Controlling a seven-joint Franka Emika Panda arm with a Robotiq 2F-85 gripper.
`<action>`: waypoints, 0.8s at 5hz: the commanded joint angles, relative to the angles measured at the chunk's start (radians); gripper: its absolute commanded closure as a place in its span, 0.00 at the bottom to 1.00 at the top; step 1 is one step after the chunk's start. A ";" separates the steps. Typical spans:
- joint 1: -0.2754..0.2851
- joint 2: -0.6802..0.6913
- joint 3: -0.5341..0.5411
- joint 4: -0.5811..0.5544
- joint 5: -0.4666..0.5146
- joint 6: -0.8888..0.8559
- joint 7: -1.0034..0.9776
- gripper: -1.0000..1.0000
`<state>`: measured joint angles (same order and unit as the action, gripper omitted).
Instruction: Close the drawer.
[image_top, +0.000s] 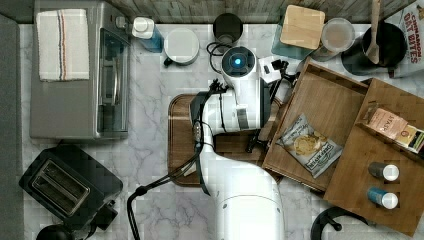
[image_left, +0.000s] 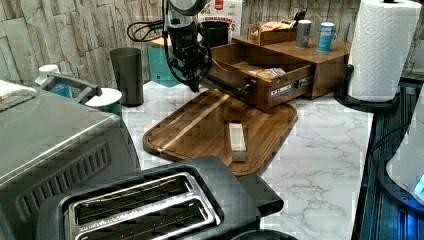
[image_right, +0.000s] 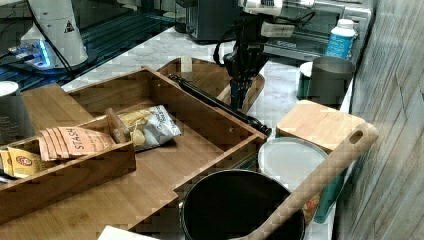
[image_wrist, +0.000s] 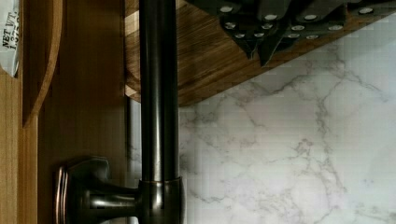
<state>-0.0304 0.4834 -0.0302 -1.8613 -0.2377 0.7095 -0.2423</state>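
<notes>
The drawer stands pulled out of its wooden cabinet, and a chip bag lies on its floor. Along its front runs a dark metal bar handle. My gripper hangs point-down just outside the far end of the handle, above the marble counter. In the wrist view the fingertips are pressed together with nothing held, and the handle runs alongside them, not between them. The drawer front lies beyond the bar.
A dark rounded tray with a small block lies in front of the drawer. A toaster and a toaster oven are nearby, as are a dark cup, a paper towel roll and a pot with a wooden spoon.
</notes>
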 joint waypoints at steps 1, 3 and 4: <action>-0.054 -0.056 -0.015 0.012 -0.016 0.054 -0.062 1.00; -0.145 -0.084 -0.005 -0.022 0.064 0.023 -0.229 1.00; -0.182 -0.104 -0.018 -0.076 0.072 0.085 -0.284 1.00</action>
<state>-0.1349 0.4580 -0.0205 -1.8848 -0.2144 0.7544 -0.4854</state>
